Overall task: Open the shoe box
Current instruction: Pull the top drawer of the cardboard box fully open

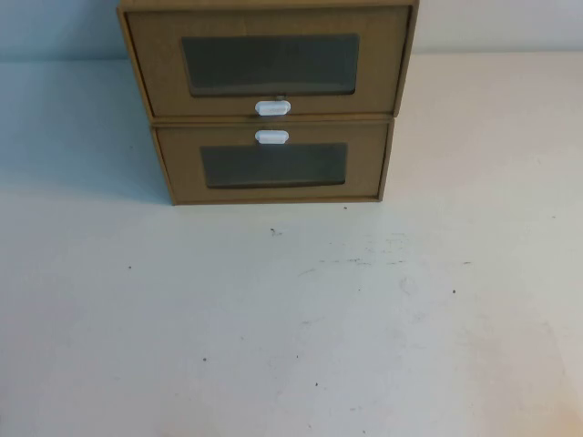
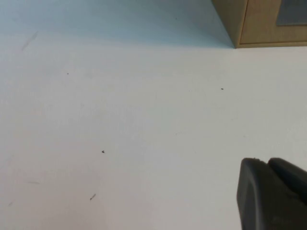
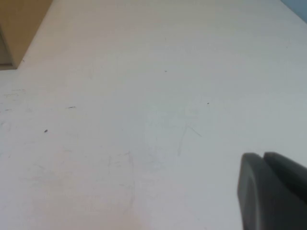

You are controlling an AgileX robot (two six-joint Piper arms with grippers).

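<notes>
At the white table's [image 1: 291, 346] far edge we saw two stacked brown cardboard shoe boxes [image 1: 369, 164], window-fronted, both closed. The left gripper [image 2: 266, 165] and right gripper [image 3: 263, 160] hung over the tabletop, one each side, jaws together.

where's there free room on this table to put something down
Bare: all the table in front of the stacked shoe boxes, and the strips on both sides of them. Crowded only at the far middle. The left gripper and right gripper, both shut, hang over bare table.

Upper box [image 1: 157, 64] atop lower box [image 1: 273, 166], far on table [image 1: 291, 328]
</notes>
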